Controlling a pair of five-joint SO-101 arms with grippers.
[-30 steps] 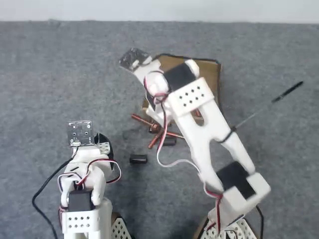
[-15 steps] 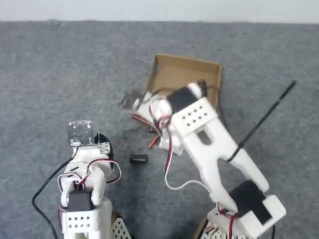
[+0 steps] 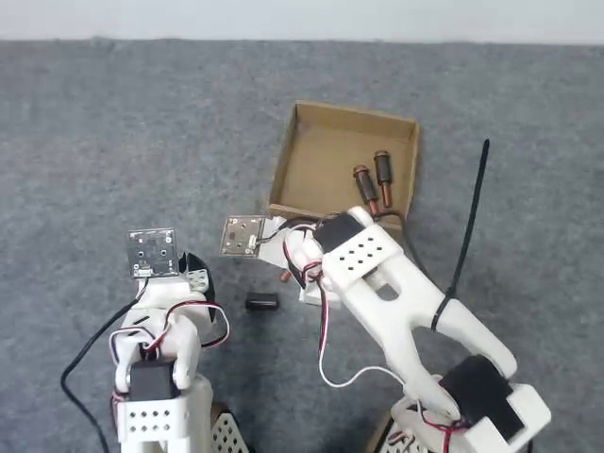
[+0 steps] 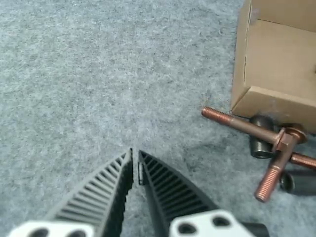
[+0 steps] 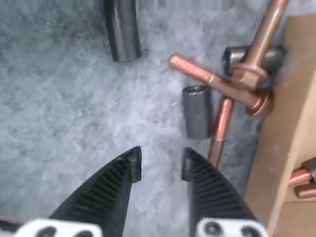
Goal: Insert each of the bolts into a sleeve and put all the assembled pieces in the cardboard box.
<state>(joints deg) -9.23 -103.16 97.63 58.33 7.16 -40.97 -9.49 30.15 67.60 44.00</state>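
Copper bolts lie crossed in a heap on the grey counter, hard against the near wall of the box. One dark sleeve lies just beside them, a second sleeve sits tucked under their heads, and a third sleeve lies apart on open counter. None of these bolts is sleeved yet, while two assembled pieces already rest inside the box. The right gripper hangs over the heap with its jaws parted and empty, tips aimed at the nearest sleeve. The tangle looks like the main hazard. Closing on one bolt could drag its neighbours along, a nudged sleeve could roll away on the counter, and a jaw dropped too near the cardboard wall could shove the box. The right arm stretches forward from its base at the counter's near edge, wrist bent down just short of the box. The left arm sits folded close to its own base, and the left gripper, closed on nothing, points down at bare counter with the heap well apart from it.
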